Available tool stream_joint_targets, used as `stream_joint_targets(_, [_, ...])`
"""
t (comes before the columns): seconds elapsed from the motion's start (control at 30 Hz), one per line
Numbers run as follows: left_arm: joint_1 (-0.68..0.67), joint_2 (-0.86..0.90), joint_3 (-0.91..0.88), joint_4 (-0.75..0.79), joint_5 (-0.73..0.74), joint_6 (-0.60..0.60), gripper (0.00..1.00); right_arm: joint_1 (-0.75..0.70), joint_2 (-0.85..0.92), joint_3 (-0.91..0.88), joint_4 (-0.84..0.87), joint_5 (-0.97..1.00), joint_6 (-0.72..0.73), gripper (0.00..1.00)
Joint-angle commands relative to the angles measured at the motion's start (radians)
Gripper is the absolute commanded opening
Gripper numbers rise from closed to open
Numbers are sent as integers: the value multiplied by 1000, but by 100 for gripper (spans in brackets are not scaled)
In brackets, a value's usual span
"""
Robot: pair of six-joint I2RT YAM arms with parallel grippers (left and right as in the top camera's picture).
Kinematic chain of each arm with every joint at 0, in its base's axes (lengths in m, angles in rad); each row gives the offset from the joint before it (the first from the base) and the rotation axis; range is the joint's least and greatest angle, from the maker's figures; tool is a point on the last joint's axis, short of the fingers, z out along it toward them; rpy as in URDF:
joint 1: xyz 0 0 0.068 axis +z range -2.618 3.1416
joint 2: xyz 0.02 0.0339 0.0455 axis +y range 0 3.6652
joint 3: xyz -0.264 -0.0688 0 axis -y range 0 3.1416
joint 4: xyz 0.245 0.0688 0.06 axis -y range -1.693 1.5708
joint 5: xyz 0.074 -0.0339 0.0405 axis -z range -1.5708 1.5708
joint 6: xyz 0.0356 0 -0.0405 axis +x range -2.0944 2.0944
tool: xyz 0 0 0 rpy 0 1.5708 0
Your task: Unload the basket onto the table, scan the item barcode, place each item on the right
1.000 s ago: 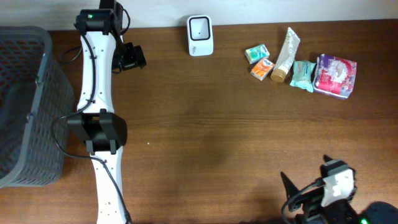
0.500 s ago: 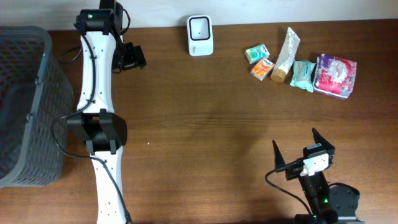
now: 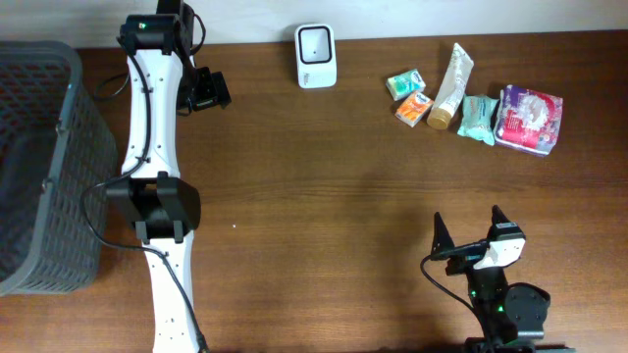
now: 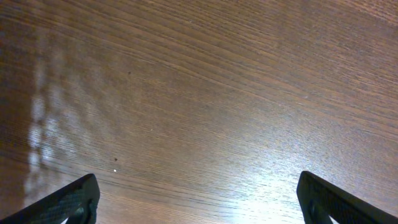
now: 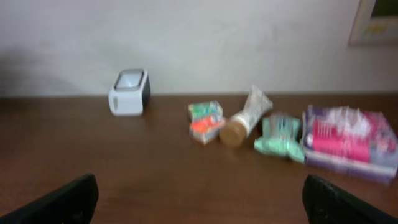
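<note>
Right of the white box-shaped barcode scanner (image 3: 316,56), on the brown wooden surface (image 3: 324,167), lie in a row two small green and orange packets (image 3: 409,96), a cream tube (image 3: 451,86), a mint-green pouch (image 3: 478,118) and a purple-pink pack (image 3: 530,120). The right claw (image 3: 469,227), spread and empty, is well apart from the scanner. The left claw (image 4: 198,186), also spread and empty, hangs left of it.

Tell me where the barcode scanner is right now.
In the overhead view the white scanner stands at the far edge of the table, near the middle, to the left of the small green packet; nothing touches it.
</note>
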Motion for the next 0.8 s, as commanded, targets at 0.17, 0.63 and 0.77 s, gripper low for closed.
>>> stream_joint_targets(0.17, [5, -21, 9, -1, -11, 0, 99, 5, -11, -9, -10, 55, -60, 99])
stream_joint_targets(0.63, [5, -21, 9, -1, -11, 0, 99, 5, -10, -9, -9, 51, -84, 99])
stream_joint_targets(0.77, [5, -21, 9, -1, -11, 0, 99, 5, -10, -9, -9, 51, -84, 99])
